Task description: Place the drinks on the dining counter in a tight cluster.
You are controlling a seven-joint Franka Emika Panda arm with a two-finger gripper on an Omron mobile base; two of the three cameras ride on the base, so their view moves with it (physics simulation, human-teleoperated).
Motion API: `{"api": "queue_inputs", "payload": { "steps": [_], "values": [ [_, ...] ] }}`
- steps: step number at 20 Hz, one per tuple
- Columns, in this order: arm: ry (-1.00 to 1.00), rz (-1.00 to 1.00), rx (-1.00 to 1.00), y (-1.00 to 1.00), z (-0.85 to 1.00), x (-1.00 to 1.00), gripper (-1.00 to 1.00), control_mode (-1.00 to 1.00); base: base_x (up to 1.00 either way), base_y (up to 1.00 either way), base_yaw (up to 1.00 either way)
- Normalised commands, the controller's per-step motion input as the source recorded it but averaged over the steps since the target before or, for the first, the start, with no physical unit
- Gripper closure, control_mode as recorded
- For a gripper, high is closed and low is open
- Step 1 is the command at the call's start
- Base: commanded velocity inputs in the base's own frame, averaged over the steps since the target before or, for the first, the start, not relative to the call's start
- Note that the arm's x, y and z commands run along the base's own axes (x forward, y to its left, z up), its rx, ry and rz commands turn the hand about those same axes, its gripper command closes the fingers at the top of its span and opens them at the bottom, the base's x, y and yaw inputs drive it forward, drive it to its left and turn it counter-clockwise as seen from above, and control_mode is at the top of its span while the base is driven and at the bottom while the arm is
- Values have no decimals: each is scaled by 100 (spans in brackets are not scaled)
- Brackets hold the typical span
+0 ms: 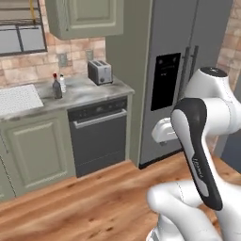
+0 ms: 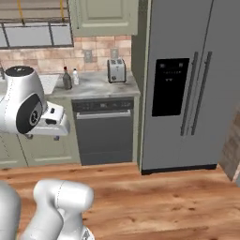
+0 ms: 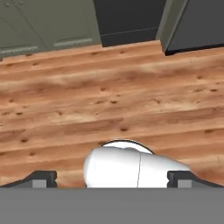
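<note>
The dark grey bottle with a red cap (image 1: 57,87) (image 2: 67,78) stands on the marble kitchen worktop (image 1: 82,92), left of the toaster. The small white bottle stands just to its right, nearly touching it. My gripper (image 3: 111,179) (image 2: 43,137) hangs well in front of the cabinets and points down at the wooden floor. It is open, with its fingertips (image 3: 43,178) far apart and nothing between them. The tall yellow bottle and the dining counter are out of view.
A toaster (image 1: 100,72) (image 2: 116,70) sits at the worktop's right end, above a dark dishwasher (image 1: 99,134). A tall grey fridge (image 2: 187,84) stands to the right, and a sink (image 1: 16,99) to the left. Wooden floor (image 3: 109,96) lies between me and the cabinets.
</note>
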Motion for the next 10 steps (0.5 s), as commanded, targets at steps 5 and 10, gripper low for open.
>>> {"api": "queue_inputs", "payload": {
  "steps": [5, 10],
  "values": [
    [0, 0, 0, 0, 0, 0, -100, 100, 100, 100, -31],
    [0, 0, 0, 0, 0, 0, -100, 100, 99, 80, -20]
  ]
}}
